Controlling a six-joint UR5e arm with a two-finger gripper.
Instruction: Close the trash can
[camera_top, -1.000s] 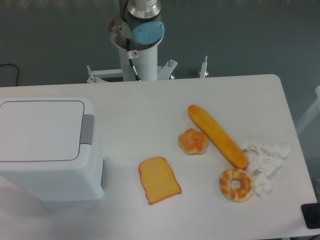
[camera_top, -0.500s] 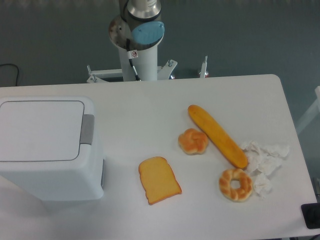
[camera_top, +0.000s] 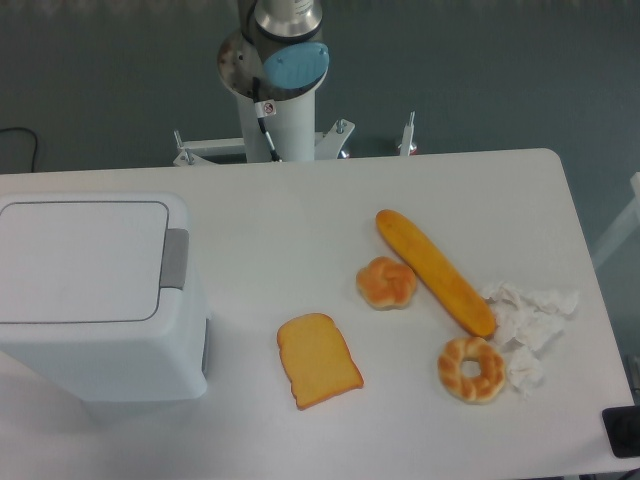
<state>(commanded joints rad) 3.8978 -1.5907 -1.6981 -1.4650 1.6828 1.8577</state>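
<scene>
The trash can (camera_top: 95, 295) is a big boxy white bin standing at the left of the table. Its flat rectangular lid (camera_top: 80, 262) lies down flush on the body, with the grey latch tab (camera_top: 175, 259) on its right side. Only the arm's base column (camera_top: 277, 80) shows, at the top centre behind the table. My gripper is out of view.
Bread items lie on the white table (camera_top: 300, 210): a toast slice (camera_top: 318, 360), a round bun (camera_top: 386, 283), a long baguette (camera_top: 434, 271) and a ring-shaped pastry (camera_top: 471, 369). Crumpled white paper (camera_top: 528, 318) sits at the right. A dark object (camera_top: 622, 432) is at the bottom right corner.
</scene>
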